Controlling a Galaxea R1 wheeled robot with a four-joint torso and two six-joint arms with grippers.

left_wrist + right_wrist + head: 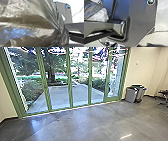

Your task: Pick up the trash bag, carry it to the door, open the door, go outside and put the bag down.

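Note:
Crumpled, shiny and greyish, the trash bag (pixel 28 23) looms large in the left wrist view. Its plastic narrows into a bunched neck, where my left gripper (pixel 63 36) is shut on it. Part of the trash bag (pixel 100 15), with a pale, glossy patch, appears in the right wrist view beside the robot's dark plate. Ahead in the head view stands a wall of glass panels in green frames, with a glass door (pixel 116 99) at its right end. The door looks closed.
Grey bins (pixel 131 94) stand against the wall right of the glass. A dark chair (pixel 163 97) is at the far right. Polished concrete floor (pixel 82 124) runs up to the panels. Outside are a paved path (pixel 80 93), shrubs and a tree (pixel 51 69).

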